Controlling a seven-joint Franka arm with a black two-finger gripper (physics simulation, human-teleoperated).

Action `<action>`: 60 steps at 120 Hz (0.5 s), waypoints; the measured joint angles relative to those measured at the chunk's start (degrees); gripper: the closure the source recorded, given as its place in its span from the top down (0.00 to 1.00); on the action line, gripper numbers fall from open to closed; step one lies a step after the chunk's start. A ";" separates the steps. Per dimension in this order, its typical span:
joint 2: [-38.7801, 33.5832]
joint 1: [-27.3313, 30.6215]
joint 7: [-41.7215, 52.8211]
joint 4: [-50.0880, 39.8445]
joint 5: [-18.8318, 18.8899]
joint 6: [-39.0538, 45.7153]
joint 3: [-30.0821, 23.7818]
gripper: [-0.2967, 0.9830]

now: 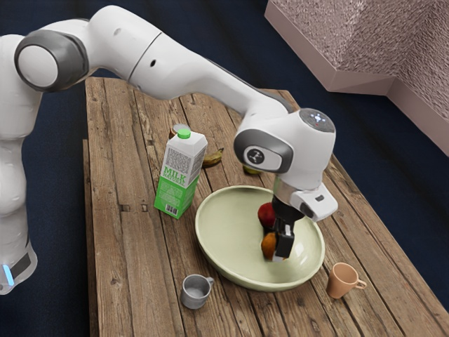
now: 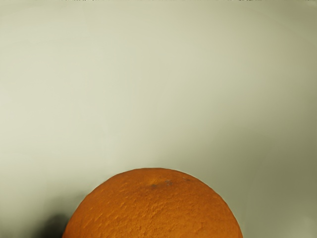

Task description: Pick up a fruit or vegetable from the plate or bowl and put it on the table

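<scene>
Arm (image 1: 182, 67) arched over the bowl (image 1: 228, 239), tool (image 1: 280, 251) downward at the orange (image 1: 268, 246), grip unclear to me

On the table (image 1: 116, 260), the bowl (image 1: 217, 260) holds the orange (image 1: 268, 247) and the apple (image 1: 264, 215), the orange just before the apple as the exterior view shows them. To the bowl's side toward the exterior view's left stands the milk carton (image 1: 179, 175), with a partly hidden round container (image 1: 179, 129) farther behind, while the banana (image 1: 212, 159) and another partly hidden fruit (image 1: 250, 170) lie behind the bowl. Before it, one mug (image 1: 195, 293) stands toward the exterior view's left and a second mug (image 1: 342, 281) toward its right.
</scene>
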 joint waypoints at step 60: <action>1.54 -3.27 0.08 1.01 0.47 0.92 4.07 0.75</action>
